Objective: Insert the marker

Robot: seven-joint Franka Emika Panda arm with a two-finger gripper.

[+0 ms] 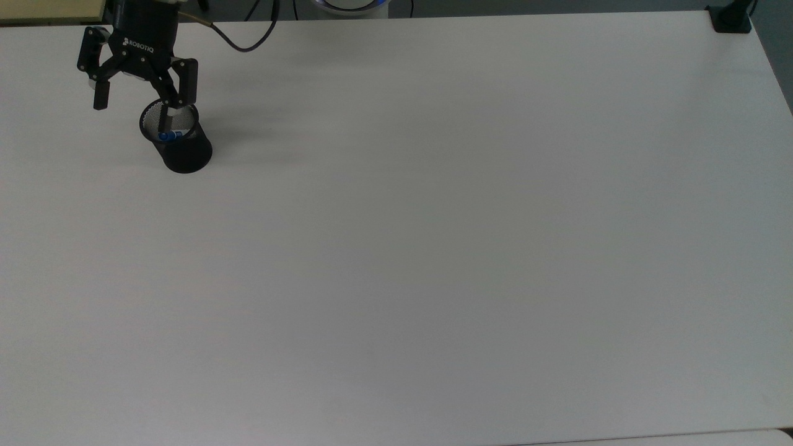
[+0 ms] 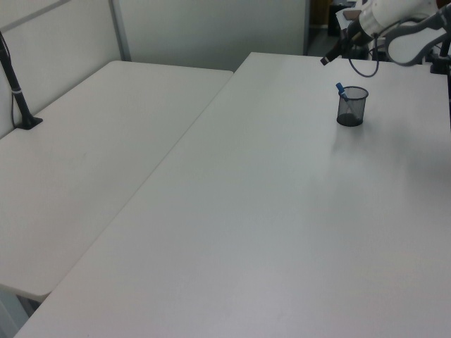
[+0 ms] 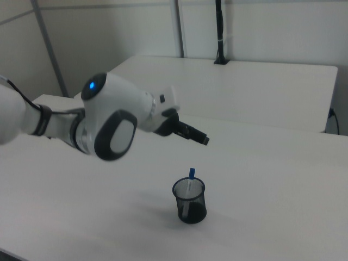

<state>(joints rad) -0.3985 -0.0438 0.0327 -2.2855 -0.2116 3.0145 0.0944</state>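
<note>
Standing in the black mesh cup, the marker leans against the rim, blue cap end poking just above it in the left view and the right view, white barrel visible through the mesh. Cup sits upright on the white bench, near the top view's upper left corner. Pincer hangs above the cup, apart from it, spread wide and holding nothing; one finger overlaps the cup rim in the top view, the other is off to the top view's left. White arm reaches in from the right view's left. Black cable trails from the pincer body. Second bench stands alongside in the left view.
</note>
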